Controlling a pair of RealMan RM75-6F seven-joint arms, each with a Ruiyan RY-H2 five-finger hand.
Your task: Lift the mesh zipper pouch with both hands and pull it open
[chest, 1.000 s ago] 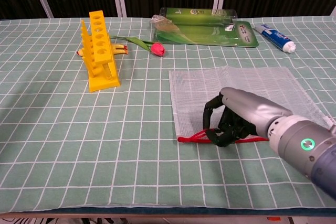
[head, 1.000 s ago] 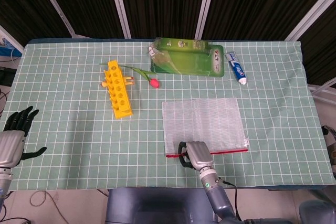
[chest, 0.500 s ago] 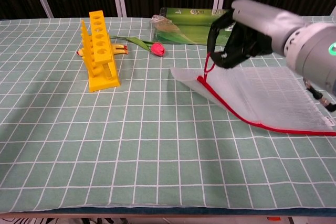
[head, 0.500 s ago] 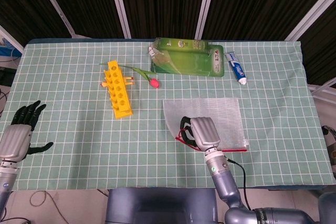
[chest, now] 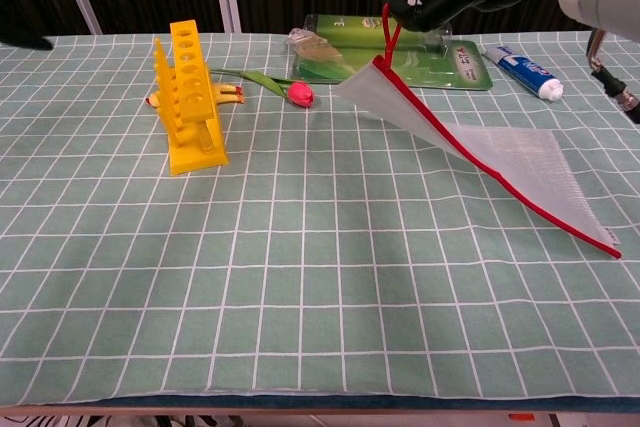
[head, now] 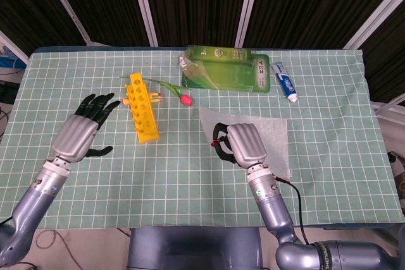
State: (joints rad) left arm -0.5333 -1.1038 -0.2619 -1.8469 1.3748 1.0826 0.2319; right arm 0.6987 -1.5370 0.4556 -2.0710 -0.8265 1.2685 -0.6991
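Mesh zipper pouch (chest: 470, 142): translucent white mesh, red zipper edge, hanging slanted from its raised corner; far corner rests on the green checked tablecloth (chest: 300, 277), right of the yellow rack (chest: 187, 97). Right hand (head: 243, 145) pinches the red pull at that raised corner. Left hand (head: 79, 132) hovers left of the rack, fingers spread, holding nothing.

Both views are bright and evenly lit from above, while the backdrop behind the table stays near black. Soft, faint shadows fall on the checked cloth (chest: 300, 277): one below the raised right hand (head: 243, 145), another under the pouch (chest: 480, 142) it holds. The left hand (head: 79, 134) casts a dim shadow beside itself. Focus is sharp; the chest view's near edge looks slightly stretched.
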